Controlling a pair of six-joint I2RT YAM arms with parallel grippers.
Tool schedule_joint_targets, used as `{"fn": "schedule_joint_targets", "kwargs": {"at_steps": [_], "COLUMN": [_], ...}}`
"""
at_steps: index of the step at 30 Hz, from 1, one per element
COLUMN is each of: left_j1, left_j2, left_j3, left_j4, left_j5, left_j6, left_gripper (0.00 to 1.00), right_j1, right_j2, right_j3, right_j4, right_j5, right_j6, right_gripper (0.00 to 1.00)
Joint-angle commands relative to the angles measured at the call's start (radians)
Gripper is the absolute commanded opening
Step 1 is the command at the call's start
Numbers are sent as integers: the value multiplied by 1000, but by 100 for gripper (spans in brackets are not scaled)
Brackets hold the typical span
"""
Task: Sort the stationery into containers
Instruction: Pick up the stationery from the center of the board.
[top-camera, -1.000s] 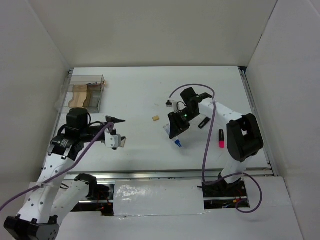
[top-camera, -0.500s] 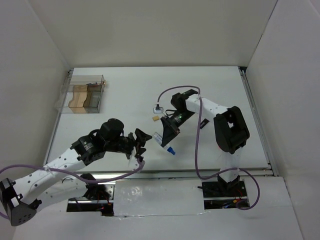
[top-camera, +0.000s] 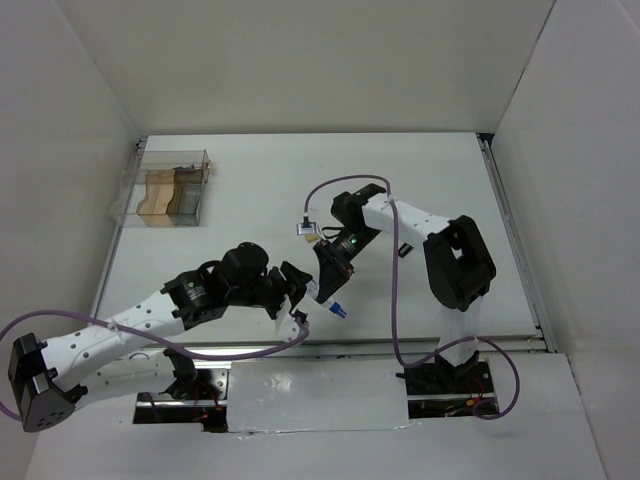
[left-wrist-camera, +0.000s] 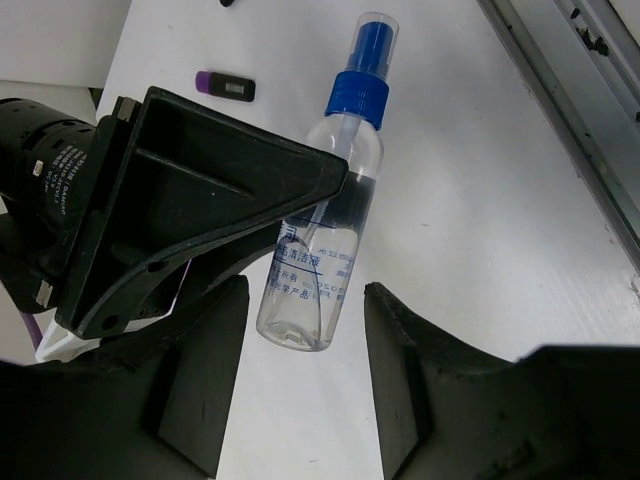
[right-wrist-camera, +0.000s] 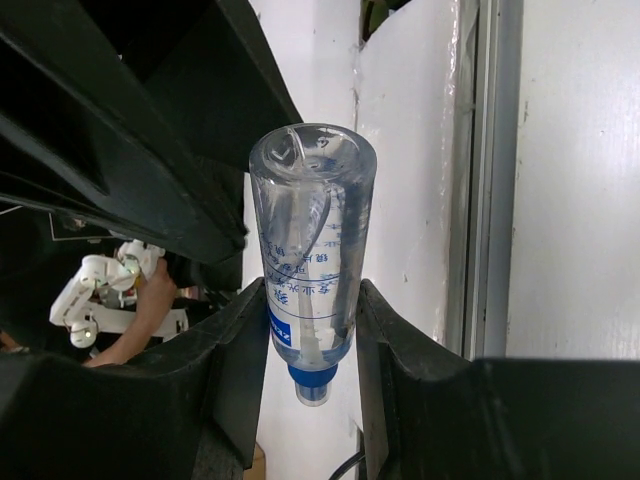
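Observation:
My right gripper (top-camera: 326, 272) is shut on the clear blue-capped tube (top-camera: 335, 307) and holds it well above the table near the front middle. In the right wrist view my right gripper (right-wrist-camera: 310, 290) clamps the tube (right-wrist-camera: 308, 230) near its cap end, base pointing up. My left gripper (top-camera: 299, 289) is open, its fingers on either side of the tube's base without touching. In the left wrist view my left gripper (left-wrist-camera: 305, 296) straddles the tube (left-wrist-camera: 320, 230). A dark purple marker (left-wrist-camera: 225, 87) lies beyond. The clear compartment box (top-camera: 190, 158) stands at the far left. The pens are out of view.
A tan eraser block (top-camera: 312, 239) lies on the table just behind the right gripper. A small dark marker (top-camera: 404, 249) lies right of the right gripper. The table's metal front rail (left-wrist-camera: 575, 110) runs close by.
My left arm swung from the left side to the middle and brought its open gripper around the tube's base. My right gripper carried the tube left and nearer.

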Motion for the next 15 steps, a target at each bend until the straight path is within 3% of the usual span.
{"fn": "schedule_joint_targets", "kwargs": {"at_steps": [1, 11, 15], "left_j1": [-11, -34, -52], "left_j2": [2, 20, 26], "left_j3": [34, 20, 13], "left_j4": [1, -48, -52], "left_j5": [-9, -26, -51], "left_j6": [17, 88, 96], "left_gripper": [61, 52, 53], "right_j1": [19, 54, 62], "right_j2": [-53, -40, -36], "right_j3": [7, 14, 17], "right_j4": [-136, -137, -137], "right_j5": [-33, -24, -18], "right_j6": [-19, -6, -3], "right_gripper": [0, 0, 0]}}
